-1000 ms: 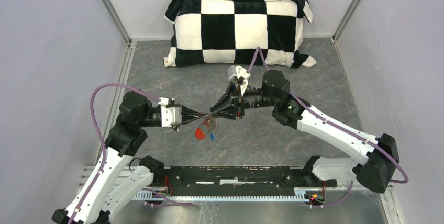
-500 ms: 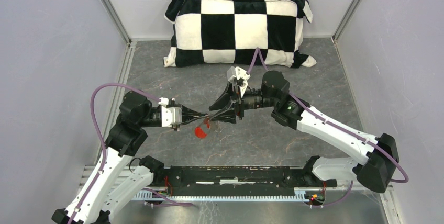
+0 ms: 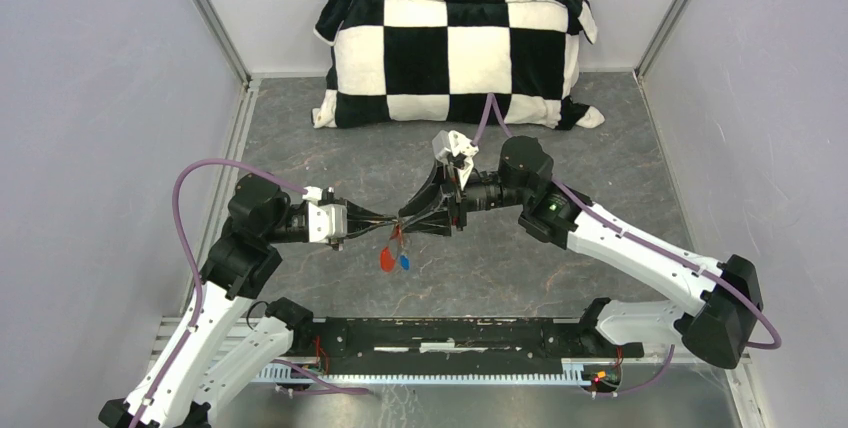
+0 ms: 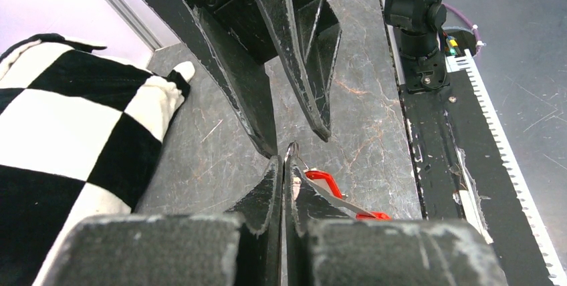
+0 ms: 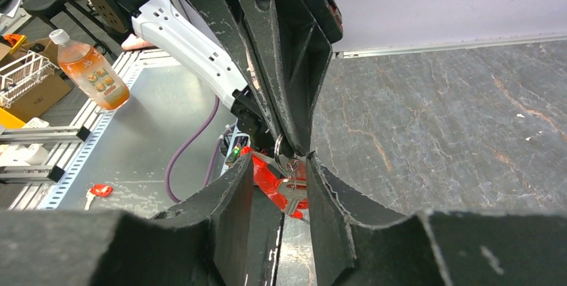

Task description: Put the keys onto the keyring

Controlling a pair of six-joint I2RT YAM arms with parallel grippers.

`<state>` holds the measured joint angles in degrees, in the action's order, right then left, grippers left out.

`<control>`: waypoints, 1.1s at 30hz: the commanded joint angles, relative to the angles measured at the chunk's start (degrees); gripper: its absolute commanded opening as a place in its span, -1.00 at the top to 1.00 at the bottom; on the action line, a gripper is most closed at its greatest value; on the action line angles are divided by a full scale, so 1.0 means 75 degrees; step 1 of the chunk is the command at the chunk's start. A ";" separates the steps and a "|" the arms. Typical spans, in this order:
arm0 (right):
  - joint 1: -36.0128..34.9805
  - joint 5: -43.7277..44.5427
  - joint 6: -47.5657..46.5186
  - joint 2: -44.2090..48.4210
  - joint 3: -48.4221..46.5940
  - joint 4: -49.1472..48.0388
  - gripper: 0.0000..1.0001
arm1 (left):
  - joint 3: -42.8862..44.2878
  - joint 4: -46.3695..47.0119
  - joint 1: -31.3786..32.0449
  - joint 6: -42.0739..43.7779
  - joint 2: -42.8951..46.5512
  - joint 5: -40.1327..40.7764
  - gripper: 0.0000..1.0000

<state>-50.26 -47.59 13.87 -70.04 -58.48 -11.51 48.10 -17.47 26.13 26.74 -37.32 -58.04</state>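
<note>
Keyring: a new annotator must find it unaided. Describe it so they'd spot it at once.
From the checkered pillow at the back of the table, come forward to where the left claw and right claw meet tip to tip. The keyring is the small loop pinched at the left claw's tip; unlike the red tag and blue tag dangling beneath, it is bare silver wire.

Pillow (image 3: 458,53) at the worktop's (image 3: 620,158) back; before it, left gripper (image 3: 391,222) meets right gripper (image 3: 405,224) mid-worktop — keys (image 3: 392,259) hanging beneath, between them.
</note>
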 commanded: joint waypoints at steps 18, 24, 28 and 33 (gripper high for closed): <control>-0.0056 0.0094 -0.0831 -0.0235 -0.0728 0.1481 0.99 | 0.0511 -0.1779 0.0029 0.1427 -0.0440 -0.0270 0.77; -0.0068 0.0461 -0.2035 -0.0576 -0.1824 0.4005 0.99 | 0.1157 -0.3339 0.0020 0.2631 -0.1087 -0.0641 0.27; -0.0242 0.0535 -0.2446 -0.0992 -0.2562 0.5073 0.99 | 0.1334 -0.3599 0.0020 0.2854 -0.1331 -0.0838 0.26; -0.0537 0.0877 -0.3065 -0.1603 -0.3551 0.6403 0.99 | 0.1481 -0.3606 0.0020 0.2882 -0.1491 -0.0777 0.31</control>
<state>-52.88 -43.35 -3.84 -79.61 -78.94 27.70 56.25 -42.44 26.22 45.17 -48.14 -61.65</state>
